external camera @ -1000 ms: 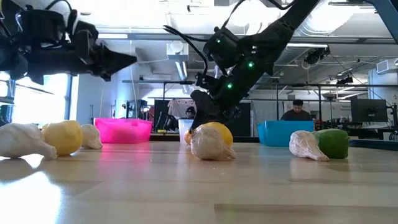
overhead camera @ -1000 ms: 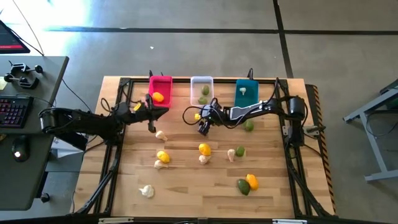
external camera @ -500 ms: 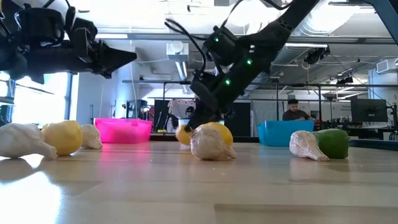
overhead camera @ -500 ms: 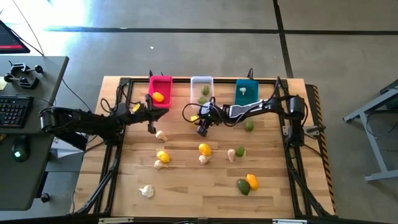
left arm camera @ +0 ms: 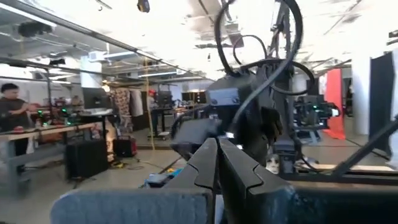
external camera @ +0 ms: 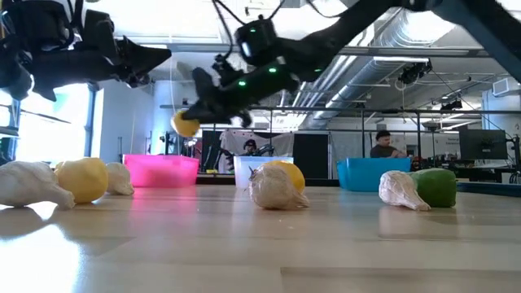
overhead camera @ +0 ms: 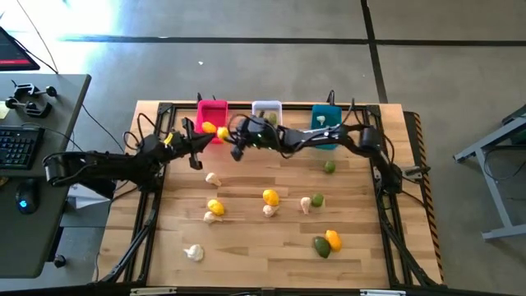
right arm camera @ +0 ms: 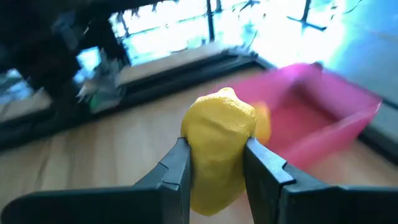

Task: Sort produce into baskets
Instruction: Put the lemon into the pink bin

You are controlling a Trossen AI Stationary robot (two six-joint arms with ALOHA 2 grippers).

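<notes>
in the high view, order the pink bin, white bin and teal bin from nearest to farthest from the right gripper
The right gripper holds a yellow lemon-like piece.
1. Bright pink plastic bin, just to its left.
2. Translucent white plastic bin, to its right.
3. Teal blue plastic bin, farther right, near the arm's base.

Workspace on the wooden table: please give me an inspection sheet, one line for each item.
Surface: light wooden table, no damage seen.
Job's things: pink plastic bin holds one yellow lemon; translucent white bin holds green limes; teal bin holds off-white garlic; loose lemons, limes and garlic on the table.
Clutter: nothing seen.
Grippers: right gripper shut on a yellow lemon-like piece, raised near the pink bin; left gripper shut, empty, beside the pink bin.
Cables: black cables along both arms.
Surroundings: a person far behind; desk with keyboard.
</notes>
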